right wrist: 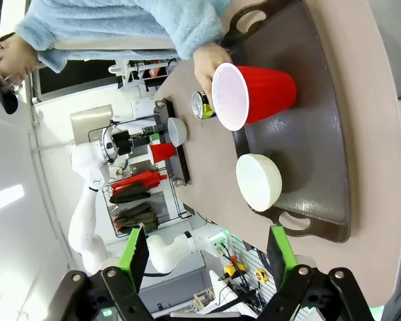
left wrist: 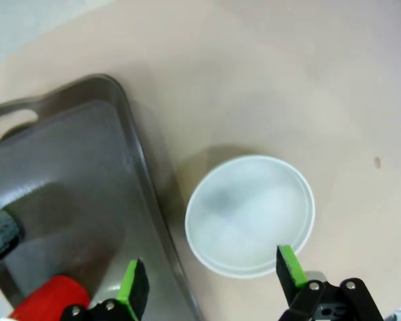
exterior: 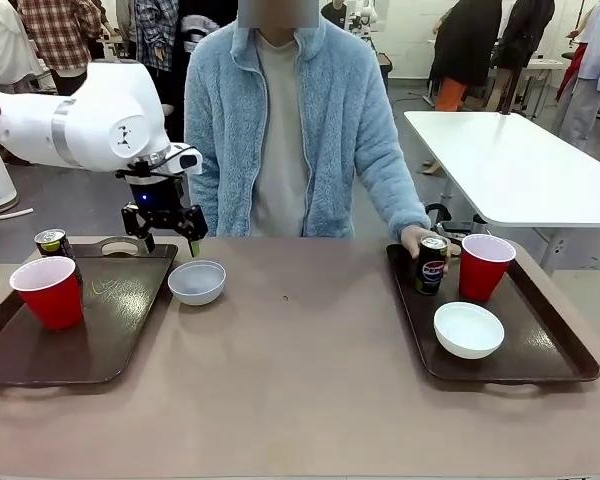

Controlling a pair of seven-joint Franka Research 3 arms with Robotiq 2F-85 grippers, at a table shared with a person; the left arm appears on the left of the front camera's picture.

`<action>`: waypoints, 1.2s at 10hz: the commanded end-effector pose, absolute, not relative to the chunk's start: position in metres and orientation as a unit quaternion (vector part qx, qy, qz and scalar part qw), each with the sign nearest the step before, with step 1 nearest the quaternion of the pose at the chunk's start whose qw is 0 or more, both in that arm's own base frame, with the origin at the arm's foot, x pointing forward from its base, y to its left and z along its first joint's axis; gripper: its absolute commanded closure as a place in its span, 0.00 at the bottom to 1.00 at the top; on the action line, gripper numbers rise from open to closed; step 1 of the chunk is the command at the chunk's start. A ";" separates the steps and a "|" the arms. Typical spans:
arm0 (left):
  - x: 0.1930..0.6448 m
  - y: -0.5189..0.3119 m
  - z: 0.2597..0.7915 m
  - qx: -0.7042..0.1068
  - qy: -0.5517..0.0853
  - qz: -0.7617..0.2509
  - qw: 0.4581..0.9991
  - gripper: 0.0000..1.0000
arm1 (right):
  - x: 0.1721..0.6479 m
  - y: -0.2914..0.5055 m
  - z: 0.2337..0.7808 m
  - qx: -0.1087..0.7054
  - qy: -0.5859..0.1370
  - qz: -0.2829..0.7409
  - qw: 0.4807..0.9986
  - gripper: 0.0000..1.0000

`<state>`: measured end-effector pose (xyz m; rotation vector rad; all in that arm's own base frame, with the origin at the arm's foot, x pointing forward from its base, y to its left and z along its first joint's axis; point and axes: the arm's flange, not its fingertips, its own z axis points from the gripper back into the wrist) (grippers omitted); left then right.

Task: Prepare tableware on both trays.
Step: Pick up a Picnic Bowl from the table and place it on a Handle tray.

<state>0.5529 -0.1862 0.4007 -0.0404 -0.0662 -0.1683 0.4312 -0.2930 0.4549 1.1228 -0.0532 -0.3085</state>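
A white bowl point(exterior: 197, 281) sits on the bare table just right of the left tray point(exterior: 110, 330), which carries a red cup point(exterior: 48, 290) and a black can point(exterior: 52, 243). My left gripper point(exterior: 163, 232) hangs open above and just behind that bowl. In the left wrist view the bowl point(left wrist: 250, 215) lies between the fingers' line, beside the tray rim point(left wrist: 137, 167). The right tray point(exterior: 540, 340) holds a red cup point(exterior: 485, 266) and a white bowl point(exterior: 468, 329). The person's hand point(exterior: 420, 240) grips a can point(exterior: 431, 264) standing on it. My right gripper point(right wrist: 207, 257) is open and holds nothing, well away from its tray point(right wrist: 321, 134).
The person stands at the far edge, between the trays. Bare tabletop point(exterior: 300, 340) lies between the two trays. A white table point(exterior: 520, 170) stands behind at the right.
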 end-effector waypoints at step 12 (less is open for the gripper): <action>0.564 -0.197 0.341 -0.002 -0.001 -0.082 0.997 0.39 | 0.433 -0.294 0.457 0.533 -0.023 -0.146 0.833 0.07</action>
